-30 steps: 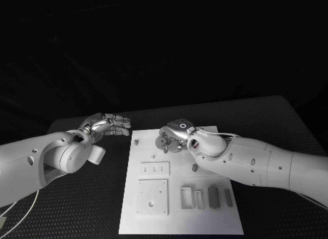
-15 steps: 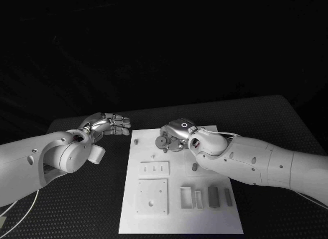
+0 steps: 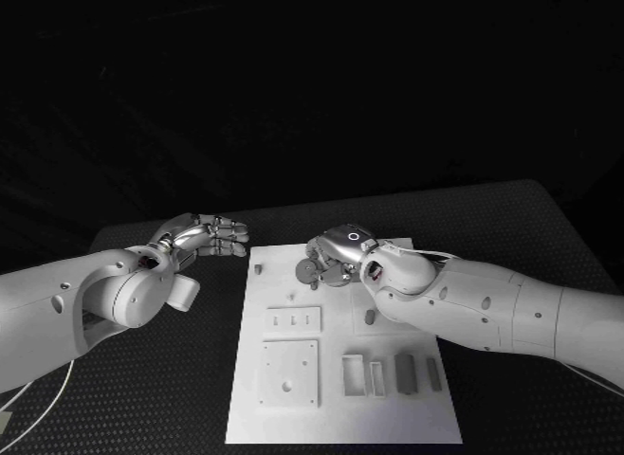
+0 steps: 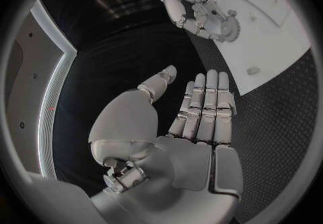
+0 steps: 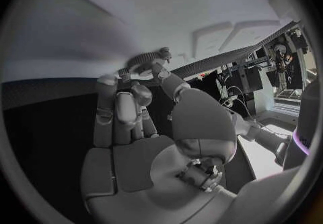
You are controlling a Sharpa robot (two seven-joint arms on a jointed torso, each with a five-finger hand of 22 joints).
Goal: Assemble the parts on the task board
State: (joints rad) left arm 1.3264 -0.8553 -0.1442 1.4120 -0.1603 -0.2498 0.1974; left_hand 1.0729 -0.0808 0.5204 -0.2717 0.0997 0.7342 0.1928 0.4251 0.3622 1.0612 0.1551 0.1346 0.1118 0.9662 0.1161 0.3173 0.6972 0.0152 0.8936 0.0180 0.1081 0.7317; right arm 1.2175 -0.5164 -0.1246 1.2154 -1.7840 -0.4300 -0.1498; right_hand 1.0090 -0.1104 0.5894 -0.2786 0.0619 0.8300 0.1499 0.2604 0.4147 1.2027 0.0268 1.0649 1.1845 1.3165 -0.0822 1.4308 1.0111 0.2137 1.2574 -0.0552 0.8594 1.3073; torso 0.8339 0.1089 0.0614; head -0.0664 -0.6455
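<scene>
Pinched in right hand point(image 3: 342, 254) fingers over the task board point(image 3: 342, 408) far end: a toothed gear point(image 4: 231, 26), partly hidden. Left hand point(image 3: 203, 237) off the board's left edge, fingers straight, together, holding nothing.

Right hand point(image 3: 342, 254) hides part of gear point(image 3: 308, 270).

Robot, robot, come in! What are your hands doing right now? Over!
Right hand pinching a gear over the task board. Left hand open, beside the board. Nothing in the way.
</scene>
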